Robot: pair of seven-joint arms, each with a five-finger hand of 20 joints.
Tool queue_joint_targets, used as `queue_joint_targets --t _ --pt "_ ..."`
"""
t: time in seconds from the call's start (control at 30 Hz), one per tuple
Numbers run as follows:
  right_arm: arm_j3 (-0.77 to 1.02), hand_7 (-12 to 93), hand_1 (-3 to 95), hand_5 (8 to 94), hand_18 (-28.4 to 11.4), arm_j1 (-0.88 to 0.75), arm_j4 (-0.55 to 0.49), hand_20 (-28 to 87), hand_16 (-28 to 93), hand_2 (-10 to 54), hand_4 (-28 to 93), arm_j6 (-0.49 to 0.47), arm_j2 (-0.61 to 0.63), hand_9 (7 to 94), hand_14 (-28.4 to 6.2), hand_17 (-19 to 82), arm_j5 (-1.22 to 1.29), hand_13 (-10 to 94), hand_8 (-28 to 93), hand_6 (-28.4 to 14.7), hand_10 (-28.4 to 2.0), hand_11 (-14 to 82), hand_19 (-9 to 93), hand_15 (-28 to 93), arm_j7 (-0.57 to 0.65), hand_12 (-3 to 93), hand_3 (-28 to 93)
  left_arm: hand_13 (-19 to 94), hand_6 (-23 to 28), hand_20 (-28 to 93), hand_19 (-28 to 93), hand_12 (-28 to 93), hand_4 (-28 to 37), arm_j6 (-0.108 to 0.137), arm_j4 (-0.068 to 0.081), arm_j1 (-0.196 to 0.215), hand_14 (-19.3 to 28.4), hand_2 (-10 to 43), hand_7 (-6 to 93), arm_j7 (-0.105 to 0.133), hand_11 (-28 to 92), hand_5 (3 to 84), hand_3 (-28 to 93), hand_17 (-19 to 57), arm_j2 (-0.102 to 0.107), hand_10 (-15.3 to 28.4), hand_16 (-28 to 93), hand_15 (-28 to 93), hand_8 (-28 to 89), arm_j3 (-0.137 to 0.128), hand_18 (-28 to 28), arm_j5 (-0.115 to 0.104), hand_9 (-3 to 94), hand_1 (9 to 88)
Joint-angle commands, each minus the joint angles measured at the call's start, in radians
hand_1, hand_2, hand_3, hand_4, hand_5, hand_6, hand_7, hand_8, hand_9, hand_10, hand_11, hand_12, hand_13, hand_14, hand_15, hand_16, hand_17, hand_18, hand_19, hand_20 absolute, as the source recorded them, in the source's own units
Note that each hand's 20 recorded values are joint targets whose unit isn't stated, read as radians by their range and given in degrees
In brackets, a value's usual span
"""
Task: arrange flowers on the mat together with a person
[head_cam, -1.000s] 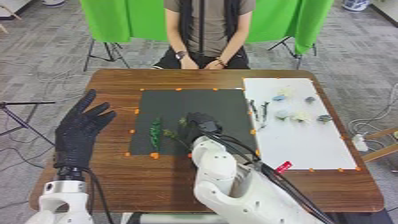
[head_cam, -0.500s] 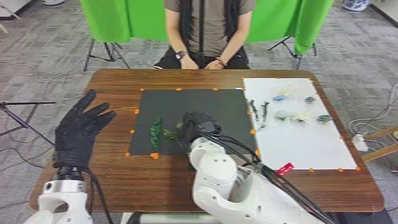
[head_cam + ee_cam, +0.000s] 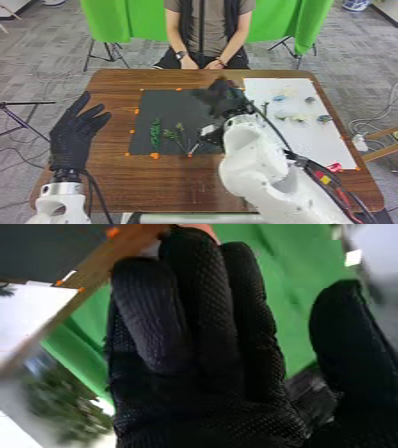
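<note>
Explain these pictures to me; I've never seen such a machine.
This is a robot with two white arms, each ending in a black-gloved hand. One picture looks down from its head; the other is taken from its right wrist, close to that hand.

On the brown table lie a dark mat with two green sprigs and a white sheet with small flowers.

The left hand is open; the right hand, half closed, is over the mat's far right part. I see nothing held.

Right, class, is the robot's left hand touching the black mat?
Apart: the head view shows brown table between the left hand and the black mat.
</note>
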Motion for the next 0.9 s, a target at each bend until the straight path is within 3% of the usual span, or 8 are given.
queue_joint_targets --t 0.03,0.2,0.3,0.37,0.57,0.63,0.77,0.9 --pt "0.396 16 26.8 66.9 -21.9 -0.279 0.006 11 11 7.9 -23 0.098 0.069 73.9 -17.0 15 0.743 61 -14 -4.3 -17.7 25.0 67 61 -0.441 16.0 67 31 7.4 -13 69 10 -28.3 -0.046 0.017 0.02 25.7 10.4 11.5 -0.029 24 34.1 73 -2.8 -0.053 19.2 -9 50 -9 -0.019 27.3 0.03 36.7 19.6" --pt "0.562 16 22.6 62.3 -21.7 -0.473 -0.005 13 10 9.6 -24 0.109 0.012 66.6 -18.7 9 1.072 53 -14 -2.3 -17.6 19.9 56 55 -0.643 14.4 69 31 7.1 -12 67 10 -28.3 -0.109 0.018 0.038 25.4 10.3 10.3 -0.096 23 35.5 73 -3.9 -0.134 19.1 -9 48 -9 -0.047 25.9 0.095 39.2 19.1" --pt "0.572 14 19.7 58.4 -21.3 -0.532 -0.006 14 9 10.5 -25 0.136 0.015 61.9 -19.7 7 1.135 48 -14 -2.3 -17.3 17.7 53 50 -0.736 13.8 71 31 5.6 -7 63 9 -28.3 -0.137 0.023 0.032 25.0 10.2 8.9 -0.121 21 34.5 73 -5.0 -0.138 17.9 -8 46 -8 -0.053 24.8 0.123 38.6 19.0" --pt "0.595 14 18.2 55.9 -21.3 -0.564 -0.004 15 9 11.3 -26 0.089 0.01 59.9 -20.2 7 1.173 45 -13 -1.9 -17.0 16.0 52 46 -0.753 13.3 71 30 5.1 -7 62 9 -28.3 -0.13 0.026 0.029 24.6 10.2 9.0 -0.109 20 34.0 73 -5.6 -0.142 17.4 -8 45 -8 -0.042 24.2 0.119 38.1 19.0" --pt "0.628 11 15.1 46.9 -21.0 -0.622 0.001 16 11 12.7 -27 0.023 0.0 50.4 -22.0 4 1.204 37 -12 -0.5 -15.0 7.8 45 33 -0.784 12.7 72 28 4.6 -1 58 10 -28.3 -0.151 0.04 0.009 23.6 10.0 9.8 -0.106 18 33.4 73 -6.3 -0.151 17.1 -7 43 -9 -0.015 23.2 0.123 37.4 18.8" --pt "0.621 11 14.6 45.5 -21.1 -0.621 0.003 16 12 12.9 -27 0.027 0.003 48.3 -21.7 4 1.208 36 -12 0.1 -15.2 7.1 44 31 -0.787 13.0 72 27 4.6 -1 58 10 -28.3 -0.136 0.042 0.005 23.4 10.0 9.8 -0.102 18 33.4 73 -6.5 -0.148 17.0 -7 43 -9 -0.008 23.0 0.133 37.1 18.7" --pt "0.612 11 14.3 43.6 -21.1 -0.597 0.012 16 13 13.0 -27 0.023 0.002 46.7 -21.7 3 1.182 35 -12 0.6 -15.8 6.7 44 31 -0.79 13.2 72 27 4.6 0 57 10 -28.3 -0.146 0.045 0.002 23.0 9.9 9.8 -0.104 18 33.3 73 -6.5 -0.157 16.8 -6 42 -9 -0.019 22.8 0.134 36.5 18.7" --pt "0.616 12 14.1 45.5 -20.9 -0.593 0.018 17 14 13.3 -27 0.019 -0.002 48.5 -21.2 3 1.206 37 -12 -0.3 -16.4 8.9 44 34 -0.8 14.2 72 28 5.3 2 57 11 -28.3 -0.134 0.048 -0.001 23.5 9.8 10.0 -0.1 19 34.1 73 -6.3 -0.157 17.3 -6 44 -9 -0.024 23.4 0.124 36.8 18.5"
